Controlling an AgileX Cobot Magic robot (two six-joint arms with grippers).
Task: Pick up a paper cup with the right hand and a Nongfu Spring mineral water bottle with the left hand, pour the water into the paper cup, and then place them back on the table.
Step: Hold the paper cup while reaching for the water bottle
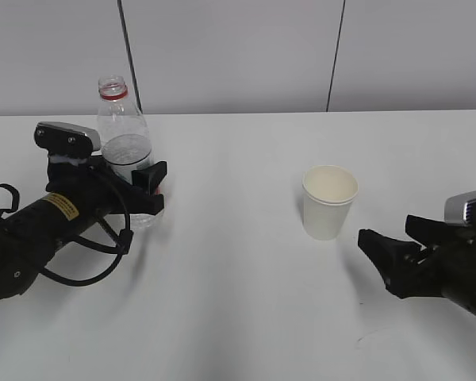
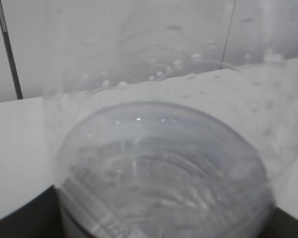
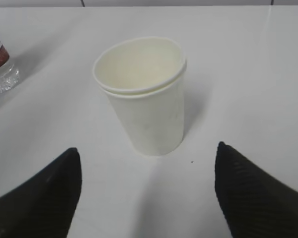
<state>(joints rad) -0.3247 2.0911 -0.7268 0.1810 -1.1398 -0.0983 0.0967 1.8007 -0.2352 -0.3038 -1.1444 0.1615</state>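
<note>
The Nongfu Spring mineral water bottle [image 1: 125, 135] stands upright at the left of the table [image 1: 238, 317], clear, with a red neck ring and no cap. My left gripper [image 1: 139, 181] is round its lower body, a finger against each side. The bottle fills the left wrist view [image 2: 164, 163], with dark fingers [image 2: 37, 220] at the bottom corners. The paper cup [image 1: 329, 202] stands upright right of centre and looks empty. My right gripper [image 1: 387, 230] is open, low over the table, a short way right of the cup. In the right wrist view the cup [image 3: 144, 104] stands just ahead of the open fingertips [image 3: 72, 168].
A grey panelled wall with dark vertical seams [image 1: 128, 48] runs behind the table. The bottle's base and red label show at the left edge of the right wrist view [image 3: 1, 69]. A black cable [image 1: 103, 254] loops beside the left arm.
</note>
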